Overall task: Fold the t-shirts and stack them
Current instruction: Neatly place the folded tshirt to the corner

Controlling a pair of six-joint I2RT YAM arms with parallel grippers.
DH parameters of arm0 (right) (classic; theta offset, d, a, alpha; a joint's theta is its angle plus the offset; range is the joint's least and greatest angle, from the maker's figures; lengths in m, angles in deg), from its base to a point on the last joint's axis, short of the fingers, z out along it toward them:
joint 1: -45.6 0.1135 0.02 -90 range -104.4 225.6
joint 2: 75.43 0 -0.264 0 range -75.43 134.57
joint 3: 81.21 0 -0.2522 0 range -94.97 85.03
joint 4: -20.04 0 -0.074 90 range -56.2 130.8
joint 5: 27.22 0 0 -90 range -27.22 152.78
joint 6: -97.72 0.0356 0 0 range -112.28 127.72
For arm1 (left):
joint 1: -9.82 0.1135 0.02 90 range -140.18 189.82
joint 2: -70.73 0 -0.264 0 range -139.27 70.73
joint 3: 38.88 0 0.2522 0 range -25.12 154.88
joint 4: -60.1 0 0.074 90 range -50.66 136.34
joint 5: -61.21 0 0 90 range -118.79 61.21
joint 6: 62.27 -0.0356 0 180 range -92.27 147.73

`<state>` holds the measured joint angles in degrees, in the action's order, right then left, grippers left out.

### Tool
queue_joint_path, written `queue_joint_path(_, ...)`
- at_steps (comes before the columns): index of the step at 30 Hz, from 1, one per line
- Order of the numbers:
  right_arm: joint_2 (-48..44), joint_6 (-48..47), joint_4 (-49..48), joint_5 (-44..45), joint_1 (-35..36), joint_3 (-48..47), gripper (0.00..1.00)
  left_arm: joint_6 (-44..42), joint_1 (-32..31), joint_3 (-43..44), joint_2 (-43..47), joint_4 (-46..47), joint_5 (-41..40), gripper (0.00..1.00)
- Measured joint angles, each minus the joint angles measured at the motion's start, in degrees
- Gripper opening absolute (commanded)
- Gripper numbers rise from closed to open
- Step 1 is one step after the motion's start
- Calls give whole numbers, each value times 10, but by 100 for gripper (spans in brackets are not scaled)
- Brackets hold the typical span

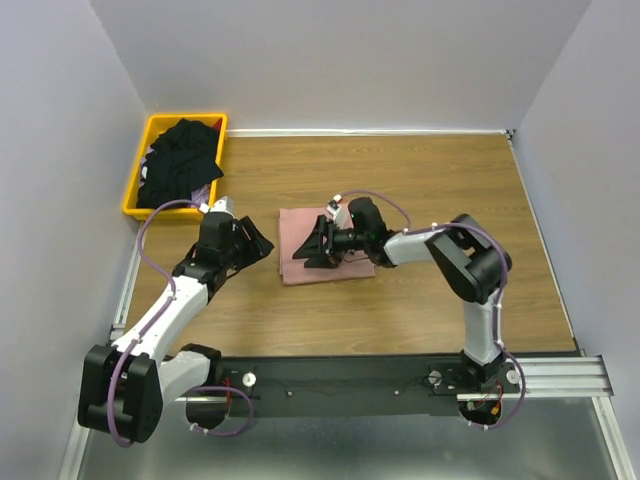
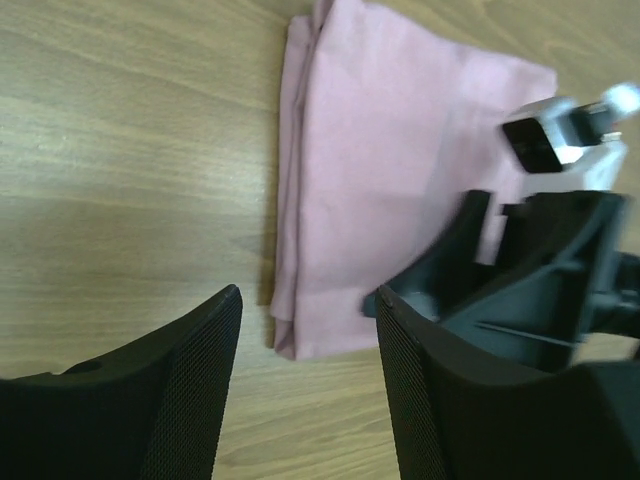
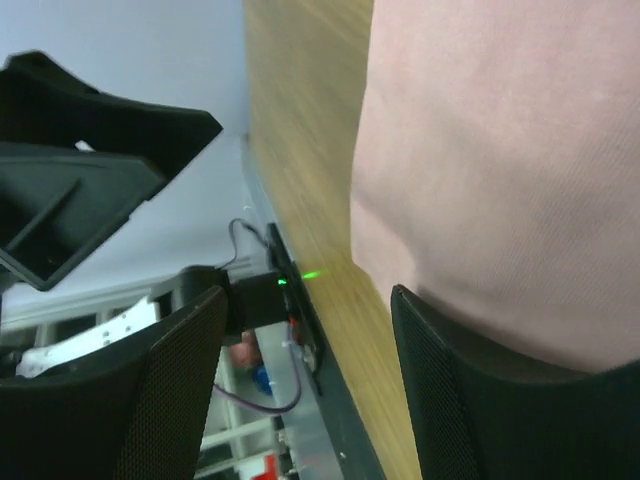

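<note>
A dusty pink t-shirt [image 1: 300, 268] lies folded into a flat rectangle on the wooden table [image 1: 450, 180], its plain side up. Just left of its edge my left gripper [image 1: 262, 245] stands open with only bare wood between the fingers [image 2: 170, 400]. The left wrist view shows the pink t-shirt [image 2: 400, 170] ahead, with layered folds along its left edge. My right gripper [image 1: 312, 245] hangs open over the shirt's middle, tilted sideways. In the right wrist view one finger [image 3: 480, 400] is against the pink t-shirt [image 3: 500, 150]. Black t-shirts [image 1: 182, 160] lie heaped in a bin.
The yellow bin [image 1: 132, 195] sits at the table's far left corner. Grey walls close in the table on three sides. A metal rail [image 1: 560, 375] with the arm bases runs along the near edge. The two grippers stand close together at the pink shirt's left side.
</note>
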<state>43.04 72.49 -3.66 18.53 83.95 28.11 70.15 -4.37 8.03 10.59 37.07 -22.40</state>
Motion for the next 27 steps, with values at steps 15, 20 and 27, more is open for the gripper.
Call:
queue_joint_path(15,-311,-341,464,297,-76,-6,91,-80,-34,78,-134,-21,2,64)
queue_joint_path(20,-326,-375,529,362,-77,33,90,-91,-36,106,-175,-31,2,64)
queue_joint_path(27,-240,-403,553,387,-88,-1,72,-110,-36,144,-187,-38,-4,64)
